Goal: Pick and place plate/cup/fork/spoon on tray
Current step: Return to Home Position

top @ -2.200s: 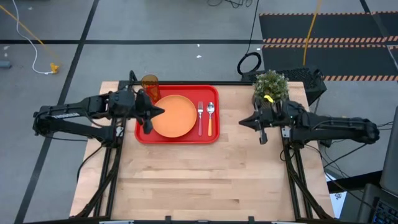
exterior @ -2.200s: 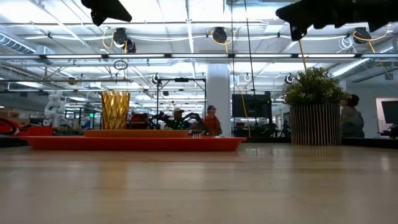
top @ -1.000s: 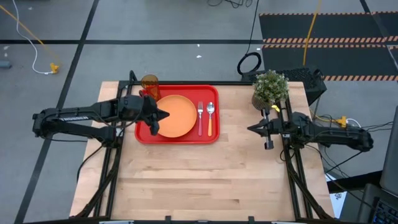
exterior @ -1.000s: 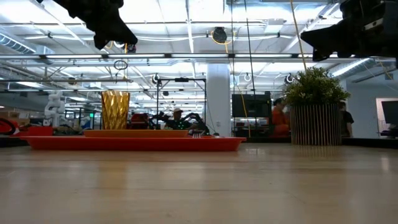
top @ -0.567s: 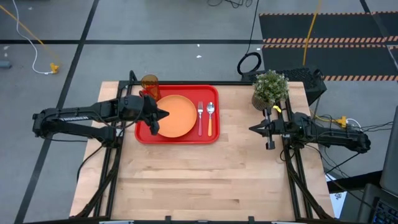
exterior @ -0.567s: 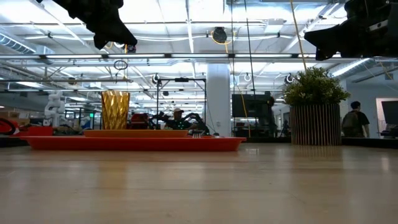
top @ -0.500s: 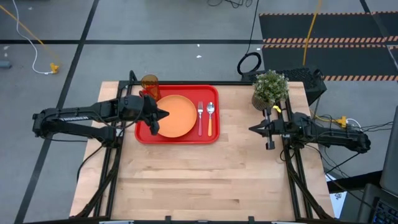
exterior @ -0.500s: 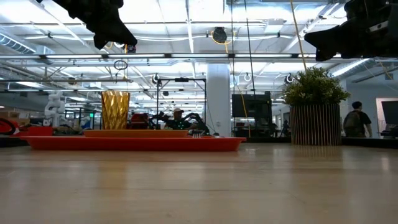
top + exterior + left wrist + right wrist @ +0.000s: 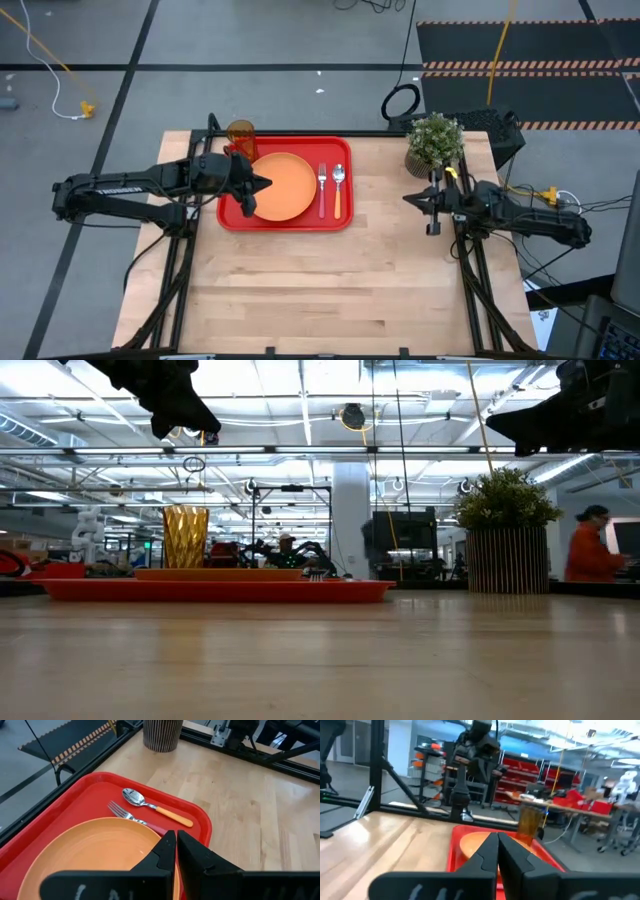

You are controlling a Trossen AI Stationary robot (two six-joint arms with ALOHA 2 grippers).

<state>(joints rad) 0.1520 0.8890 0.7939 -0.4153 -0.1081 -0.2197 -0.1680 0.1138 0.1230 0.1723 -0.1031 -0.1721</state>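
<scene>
Four items, plate [image 9: 278,187], cup [image 9: 240,133], fork [image 9: 322,187] and spoon [image 9: 339,190], sit on the tray [image 9: 300,224]. Left gripper [image 9: 263,184], pressed together and empty, hangs over the plate's edge nearest it. Right gripper [image 9: 408,198], likewise pinched together and empty, is well apart; fork and spoon lie crosswise ahead of it.

The red tray [image 9: 335,224] is being carried by the pale wooden tabletop [image 9: 320,290] along its far edge, left of centre; a potted plant [image 9: 435,140] is being supported near the far right corner.
</scene>
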